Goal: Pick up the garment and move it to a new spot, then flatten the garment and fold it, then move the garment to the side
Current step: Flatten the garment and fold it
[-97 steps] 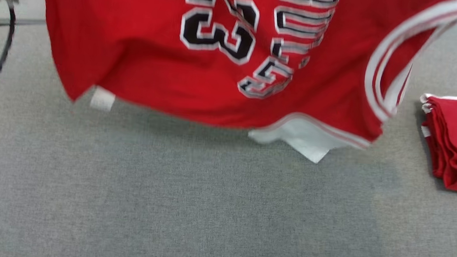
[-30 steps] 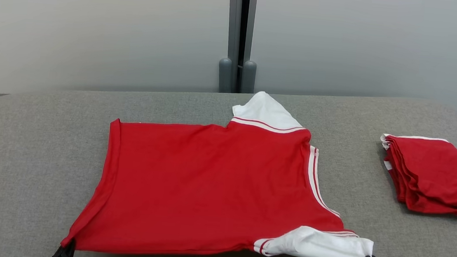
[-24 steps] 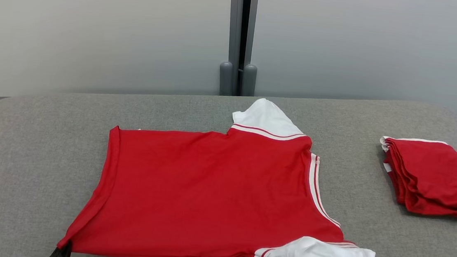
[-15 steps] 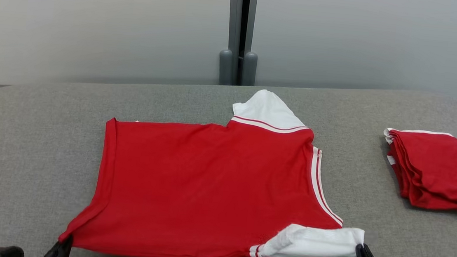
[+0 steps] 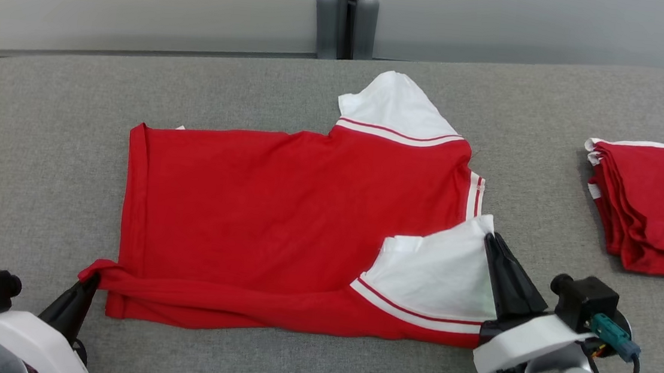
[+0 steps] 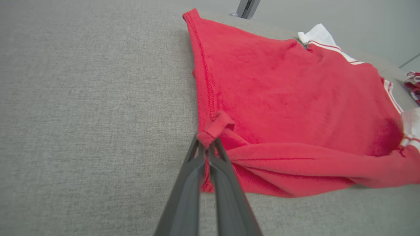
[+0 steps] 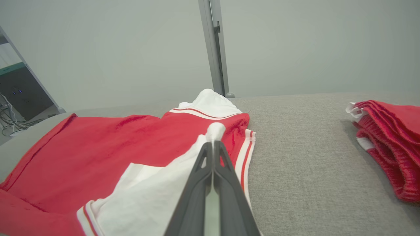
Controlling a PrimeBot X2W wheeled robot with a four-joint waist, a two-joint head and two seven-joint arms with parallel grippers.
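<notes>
While fingers (image 5: 510, 280) pinch the garment (image 5: 258, 204), red pile (image 5: 655, 203) apart, post (image 5: 347, 13) behind

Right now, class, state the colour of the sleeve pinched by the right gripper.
White fabric sleeve, edged with a thin red stripe; clearest in the head view.

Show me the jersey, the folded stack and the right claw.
jersey (image 5: 258, 204), head view, middle of the red body.
stack (image 5: 661, 203), head view, top red layer.
right claw (image 5: 491, 239), head view, tips, shut on the jersey.
</notes>
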